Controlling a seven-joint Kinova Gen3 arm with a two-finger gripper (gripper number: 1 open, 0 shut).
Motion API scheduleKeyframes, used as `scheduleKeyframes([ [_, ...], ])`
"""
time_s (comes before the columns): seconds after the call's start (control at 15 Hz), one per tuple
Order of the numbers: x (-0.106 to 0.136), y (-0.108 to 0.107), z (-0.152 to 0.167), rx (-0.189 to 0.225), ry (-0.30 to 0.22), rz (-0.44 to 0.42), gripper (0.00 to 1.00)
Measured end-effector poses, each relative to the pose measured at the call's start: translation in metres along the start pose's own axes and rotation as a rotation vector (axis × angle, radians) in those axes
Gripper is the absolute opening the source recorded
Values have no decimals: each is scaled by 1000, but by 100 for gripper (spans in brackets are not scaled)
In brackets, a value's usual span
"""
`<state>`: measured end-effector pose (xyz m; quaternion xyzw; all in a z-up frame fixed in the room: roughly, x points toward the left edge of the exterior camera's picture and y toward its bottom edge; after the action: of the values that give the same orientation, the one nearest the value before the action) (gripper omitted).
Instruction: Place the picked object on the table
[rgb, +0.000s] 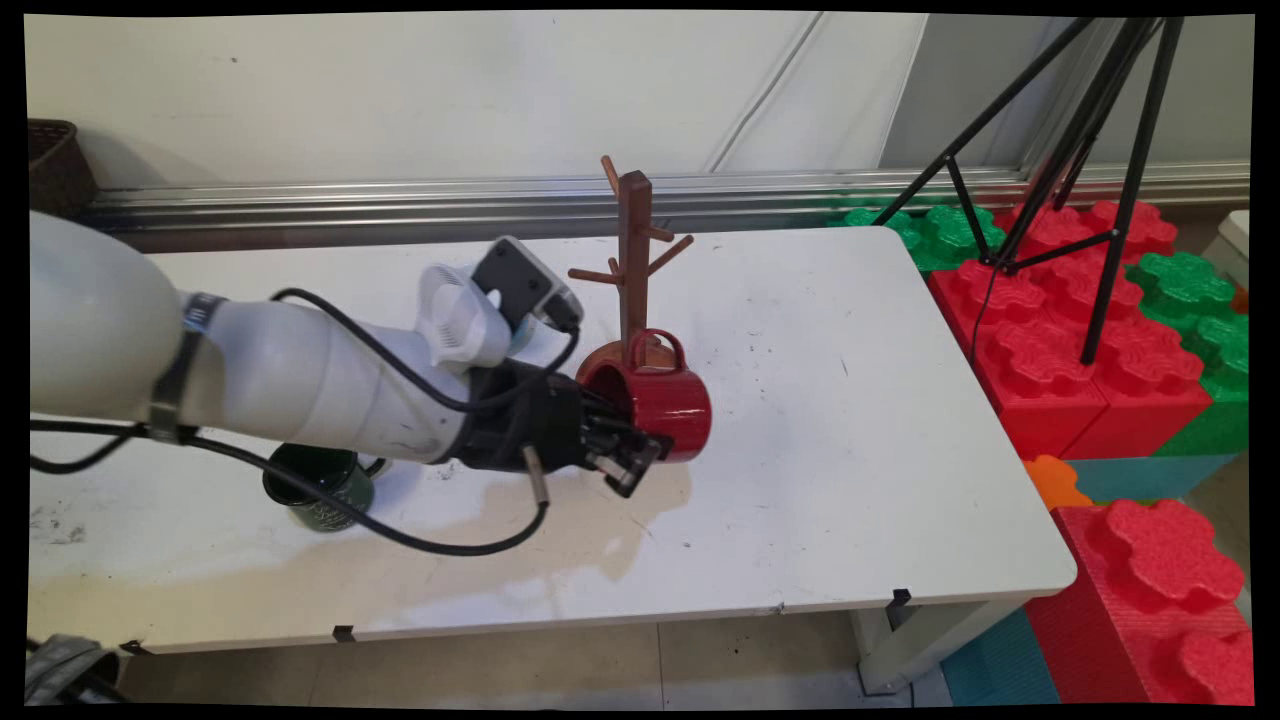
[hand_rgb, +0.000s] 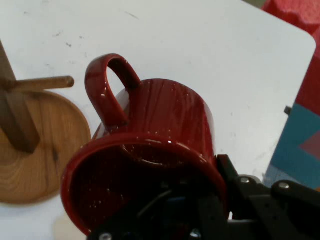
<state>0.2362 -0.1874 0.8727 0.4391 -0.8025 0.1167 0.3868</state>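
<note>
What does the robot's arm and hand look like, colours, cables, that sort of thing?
The arm is smooth, white and tubular, with a grey band around one link. Black cables loop along and beneath it. A black box-shaped unit sits on a white mount at the wrist. The hand is black, with jointed metal linkage.

The red mug (rgb: 660, 400) (hand_rgb: 165, 145) looks like glazed ceramic, glossy, with fine pale speckles and bright highlights along its rim and handle. The mug tree (rgb: 633, 270) (hand_rgb: 30, 150) is brown wood with visible grain on its round base, satin rather than shiny. The green mug (rgb: 322, 487) is dark and glossy. The desk (rgb: 850, 420) top is smooth white laminate, scuffed with dark marks. The tool (rgb: 640, 450) is matt black, hard plastic or metal. At 3 o'clock, big blocks (rgb: 1060, 350) look like ribbed matt plastic.
</note>
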Motion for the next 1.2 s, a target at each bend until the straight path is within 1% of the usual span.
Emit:
scheduleKeyframes([
  [0.2,3,-4,-20,10,-45,55,0],
  [0.4,8,-13,-38,37,-92,100,0],
  [0.53,12,-20,-54,41,-135,146,0],
  [0.73,16,-30,-70,54,-179,184,0],
  [0.93,21,-44,-85,79,-230,222,0],
  [1.2,29,-73,-105,132,-308,283,0],
])
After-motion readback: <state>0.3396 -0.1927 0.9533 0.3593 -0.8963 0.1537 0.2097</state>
